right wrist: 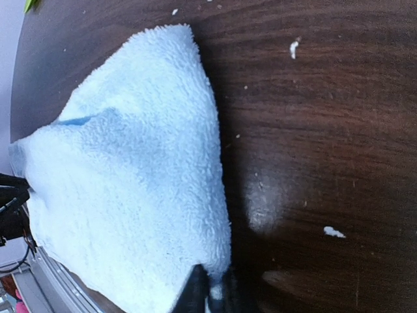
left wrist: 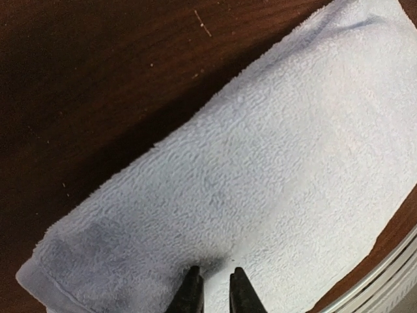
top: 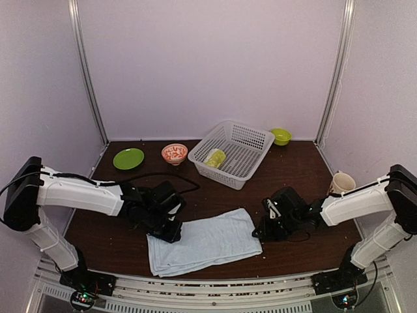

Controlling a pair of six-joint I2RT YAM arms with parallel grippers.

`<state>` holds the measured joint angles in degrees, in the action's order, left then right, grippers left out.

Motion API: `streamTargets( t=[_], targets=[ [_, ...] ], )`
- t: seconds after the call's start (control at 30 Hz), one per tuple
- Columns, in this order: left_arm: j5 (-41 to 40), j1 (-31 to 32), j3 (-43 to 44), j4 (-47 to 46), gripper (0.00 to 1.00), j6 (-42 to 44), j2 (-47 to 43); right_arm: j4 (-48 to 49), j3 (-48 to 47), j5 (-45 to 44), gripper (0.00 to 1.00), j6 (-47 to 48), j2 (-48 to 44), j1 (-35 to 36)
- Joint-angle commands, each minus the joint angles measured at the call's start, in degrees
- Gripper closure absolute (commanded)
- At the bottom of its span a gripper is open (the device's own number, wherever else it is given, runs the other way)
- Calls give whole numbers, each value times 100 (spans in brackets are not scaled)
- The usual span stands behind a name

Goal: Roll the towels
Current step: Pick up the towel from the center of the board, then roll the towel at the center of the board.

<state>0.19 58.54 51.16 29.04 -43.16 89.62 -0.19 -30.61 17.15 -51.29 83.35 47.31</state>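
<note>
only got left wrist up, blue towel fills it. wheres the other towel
Observer: The green towel lies in the basket at the back, in a roll.
Operator: ok and the right side
Observer: The right gripper is at the blue towel's right end, opposite the left gripper, and seems to pinch its edge.
Operator: anything close to the towel
Observer: A cup sits far right, apart from the towel.
</note>
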Motion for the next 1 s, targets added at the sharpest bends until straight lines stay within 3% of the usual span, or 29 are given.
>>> streamTargets(
  t=[0.0,0.13,0.3,0.53,0.97],
  targets=[
    [-40,56,53,-82,89,-2,312,12,174,-52,100,-49,-150,43],
    [3,61,253,-177,100,114,576,-437,140,-426,100,55,-722,35],
    [78,61,856,-177,100,391,998,-1281,-33,-924,100,266,-1552,15],
    [195,61,1493,-85,100,623,1474,-1835,-209,-1111,100,323,-2030,99],
    [564,61,849,-623,100,337,1408,-1698,-1473,-1349,100,399,-609,1169]
  ],
)
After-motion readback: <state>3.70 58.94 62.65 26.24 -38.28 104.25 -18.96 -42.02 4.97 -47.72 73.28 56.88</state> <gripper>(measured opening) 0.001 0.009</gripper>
